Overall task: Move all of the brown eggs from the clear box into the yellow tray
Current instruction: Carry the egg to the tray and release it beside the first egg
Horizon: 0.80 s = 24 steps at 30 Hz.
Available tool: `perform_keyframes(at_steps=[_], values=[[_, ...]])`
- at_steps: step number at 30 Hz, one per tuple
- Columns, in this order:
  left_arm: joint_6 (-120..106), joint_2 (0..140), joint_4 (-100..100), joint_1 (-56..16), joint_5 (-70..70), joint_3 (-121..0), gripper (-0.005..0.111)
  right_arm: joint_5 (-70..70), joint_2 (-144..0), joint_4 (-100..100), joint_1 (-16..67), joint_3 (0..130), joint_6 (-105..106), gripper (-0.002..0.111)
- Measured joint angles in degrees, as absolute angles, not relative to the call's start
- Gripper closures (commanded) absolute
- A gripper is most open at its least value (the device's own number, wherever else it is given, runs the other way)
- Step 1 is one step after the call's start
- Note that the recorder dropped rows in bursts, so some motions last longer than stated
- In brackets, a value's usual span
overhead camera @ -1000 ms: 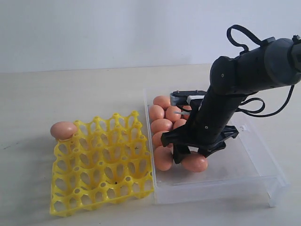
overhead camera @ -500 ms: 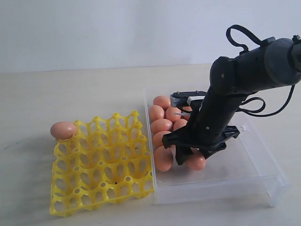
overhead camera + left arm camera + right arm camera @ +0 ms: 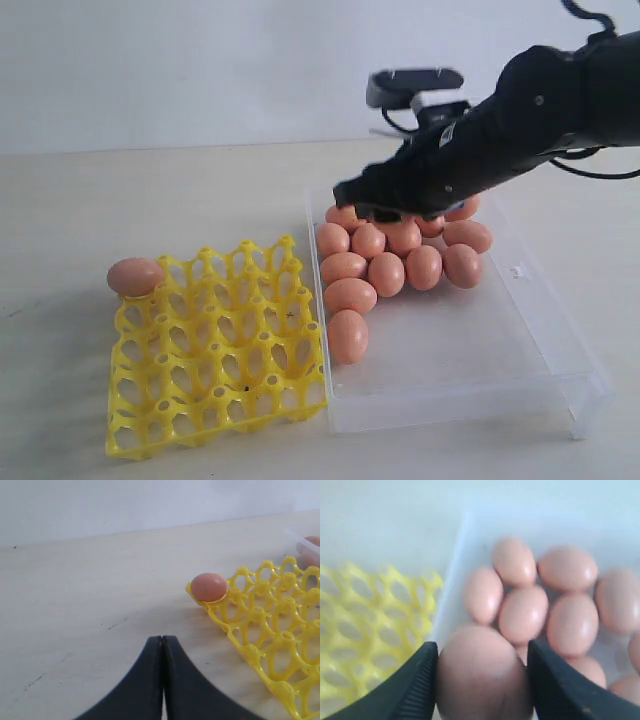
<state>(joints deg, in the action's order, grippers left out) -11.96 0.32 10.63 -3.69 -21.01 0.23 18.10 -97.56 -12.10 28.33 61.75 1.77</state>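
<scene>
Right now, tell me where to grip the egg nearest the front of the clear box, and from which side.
Grip the front egg across its middle, coming straight down from above. It lies on its side, long axis pointing away from the camera, so its narrow width suits the fingers. The clear box wall toward the yellow tray sits close, so that finger probably has little room.

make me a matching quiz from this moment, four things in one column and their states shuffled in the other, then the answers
Column one
1. right tool
2. left tool
3. yellow tray
4. clear box

Column two
A. has a lone egg in a corner cup
B. shut, nothing between its fingers
C. holds a cluster of eggs
D. gripping a brown egg

Pairs: 1-D, 2-B, 3-A, 4-C
</scene>
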Motion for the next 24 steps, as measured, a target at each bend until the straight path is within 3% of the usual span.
perform_keyframes(at_steps=[6, 11, 16, 24], values=[[-12.0, 0.3, 10.6, -3.7, -21.0, 0.2, 0.107, -2.9, -93.7, -7.3, 36.1, 58.3, -5.7, 0.108], [-12.0, 0.3, 10.6, -3.7, -21.0, 0.2, 0.107, -21.7, -104.5, 16.6, 41.2, 60.8, -32.3, 0.108], [-12.0, 0.3, 10.6, -3.7, -21.0, 0.2, 0.107, -25.0, -115.5, 31.5, 41.9, 70.0, -47.2, 0.108], [-12.0, 0.3, 10.6, -3.7, -21.0, 0.2, 0.107, -25.4, -124.0, 38.6, 41.9, 77.7, -56.6, 0.108]])
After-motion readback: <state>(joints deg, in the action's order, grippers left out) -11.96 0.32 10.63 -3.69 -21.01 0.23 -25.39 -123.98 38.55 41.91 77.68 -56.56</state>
